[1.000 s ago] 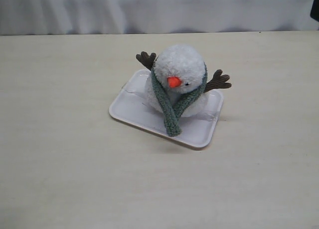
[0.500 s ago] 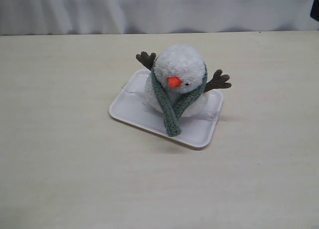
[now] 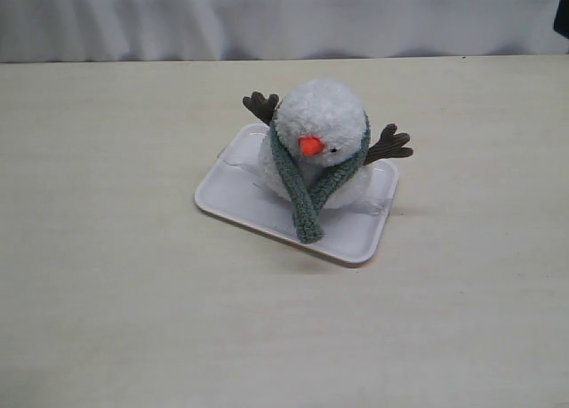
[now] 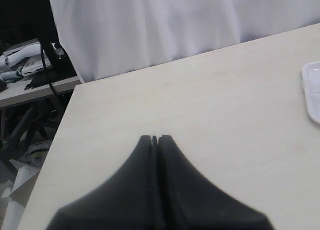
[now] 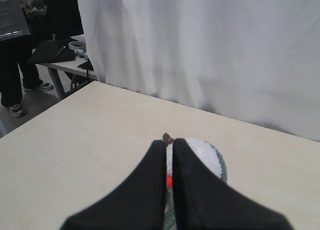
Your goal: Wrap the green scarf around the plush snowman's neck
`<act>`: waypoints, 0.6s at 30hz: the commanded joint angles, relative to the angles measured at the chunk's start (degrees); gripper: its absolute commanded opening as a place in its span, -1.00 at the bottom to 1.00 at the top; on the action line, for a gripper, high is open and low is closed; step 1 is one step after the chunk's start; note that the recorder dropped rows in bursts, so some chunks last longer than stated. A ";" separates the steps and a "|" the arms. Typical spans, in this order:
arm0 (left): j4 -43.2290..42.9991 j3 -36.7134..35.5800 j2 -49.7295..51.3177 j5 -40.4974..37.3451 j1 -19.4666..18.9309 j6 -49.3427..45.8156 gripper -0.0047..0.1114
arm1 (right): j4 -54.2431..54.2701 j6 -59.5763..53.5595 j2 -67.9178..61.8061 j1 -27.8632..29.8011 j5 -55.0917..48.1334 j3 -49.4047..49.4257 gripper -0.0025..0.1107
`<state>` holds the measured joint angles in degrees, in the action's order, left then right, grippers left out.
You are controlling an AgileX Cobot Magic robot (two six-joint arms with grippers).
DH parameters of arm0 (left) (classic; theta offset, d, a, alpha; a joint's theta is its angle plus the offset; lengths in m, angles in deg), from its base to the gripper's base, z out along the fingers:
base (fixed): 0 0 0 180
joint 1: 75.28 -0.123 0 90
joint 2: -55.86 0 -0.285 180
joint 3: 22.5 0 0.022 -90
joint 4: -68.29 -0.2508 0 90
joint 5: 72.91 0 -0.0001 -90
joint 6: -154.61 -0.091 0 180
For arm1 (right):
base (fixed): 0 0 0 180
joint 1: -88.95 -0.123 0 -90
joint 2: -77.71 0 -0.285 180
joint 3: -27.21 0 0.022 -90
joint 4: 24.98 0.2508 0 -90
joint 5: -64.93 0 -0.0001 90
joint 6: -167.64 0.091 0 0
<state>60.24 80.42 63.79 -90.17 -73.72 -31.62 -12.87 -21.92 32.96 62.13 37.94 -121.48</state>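
The plush snowman sits leaning forward on a flat white tray at the middle of the table. The green scarf runs round its neck, and its two ends cross below the orange nose and hang onto the tray. Only a bit of my right gripper shows in the exterior view. My left gripper is shut and empty above bare table, with a corner of the tray off to one side. My right gripper is shut with nothing held. It hangs apart from the snowman, whose scarf shows beyond the fingers.
A white curtain hangs behind the table's far edge. Beyond the table's side edges are cluttered benches and a standing person.
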 commanded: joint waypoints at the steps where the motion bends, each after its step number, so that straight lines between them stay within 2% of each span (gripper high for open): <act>1: -0.14 -0.14 -0.15 0.34 0.48 0.30 -0.92 | 0.02 -0.20 0.44 0.08 -0.21 0.43 -0.88; 4: -0.17 -0.14 -0.15 -0.45 0.48 0.30 -0.92 | -3.84 -0.70 2.85 0.08 2.58 2.73 -0.88; 7: -0.17 -0.14 -0.15 -0.45 0.48 0.30 -0.92 | -4.22 -3.35 7.68 0.63 16.42 8.36 -0.88; 8: -0.17 -0.14 -0.15 -0.45 0.48 0.30 -0.92 | -4.22 -3.07 10.27 1.24 24.32 11.60 -0.88; 9: -0.17 -0.14 -0.15 -0.45 0.48 0.30 -0.92 | -4.02 -1.71 14.49 2.72 33.72 16.71 -0.88; 11: -0.17 -0.14 -0.15 -0.45 0.48 0.30 -0.92 | -4.02 -0.67 20.36 7.32 40.89 23.42 -0.88; 15: -0.17 -0.14 -0.15 -0.45 0.48 0.30 -0.92 | -4.26 -0.67 31.86 20.81 40.45 32.04 -0.88; 18: -0.17 -0.14 -0.15 -0.45 0.48 0.30 -0.92 | -6.71 -0.67 36.96 30.16 33.58 34.52 -0.88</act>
<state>60.02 80.42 63.79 -90.78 -73.72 -31.62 -17.17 -22.72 68.44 88.69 75.13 -88.16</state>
